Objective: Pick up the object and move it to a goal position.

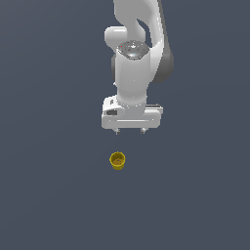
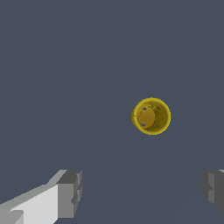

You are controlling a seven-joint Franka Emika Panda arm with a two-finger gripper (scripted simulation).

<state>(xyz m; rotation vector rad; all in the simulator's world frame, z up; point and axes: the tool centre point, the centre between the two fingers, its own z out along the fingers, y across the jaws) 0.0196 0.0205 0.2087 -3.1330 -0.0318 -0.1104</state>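
The claw hangs wide open and empty above the worktop, so it should first centre over the yellow cup standing apart below, then descend

The white, rounded Franka arm reaches down from the top of the exterior view, its wrist pointing straight down. At its end sits the white box-shaped parallel gripper, with two short dark fingertips showing beneath the body. In the wrist view the grey finger pads stand far apart at either edge, the jaws spread wide with nothing between them.
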